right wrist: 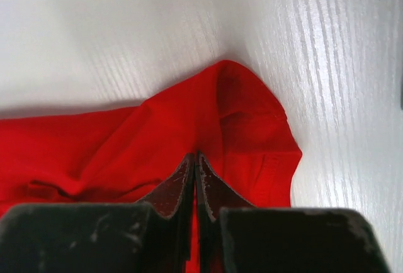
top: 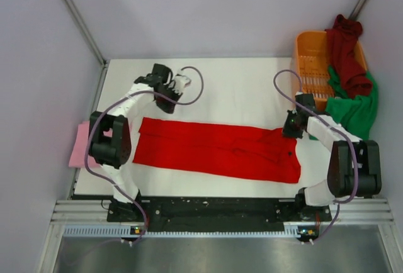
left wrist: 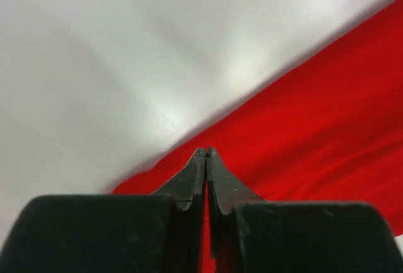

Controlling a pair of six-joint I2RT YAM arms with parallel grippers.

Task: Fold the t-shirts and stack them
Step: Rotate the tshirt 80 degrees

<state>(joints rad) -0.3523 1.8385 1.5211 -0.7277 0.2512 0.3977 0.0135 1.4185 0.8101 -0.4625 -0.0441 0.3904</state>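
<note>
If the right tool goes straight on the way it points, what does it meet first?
The red t-shirt: the shut right tool points down at its end, with bare table just beyond. Whether the tips are touching the cloth now is unclear from the wrist view.

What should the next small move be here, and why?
Probably open the right gripper and lower it to grasp the corner of the bright red cloth t-shirt: it lies as a long strip, and that gripper is shut at its right end, and a grip isn't certain.
</note>
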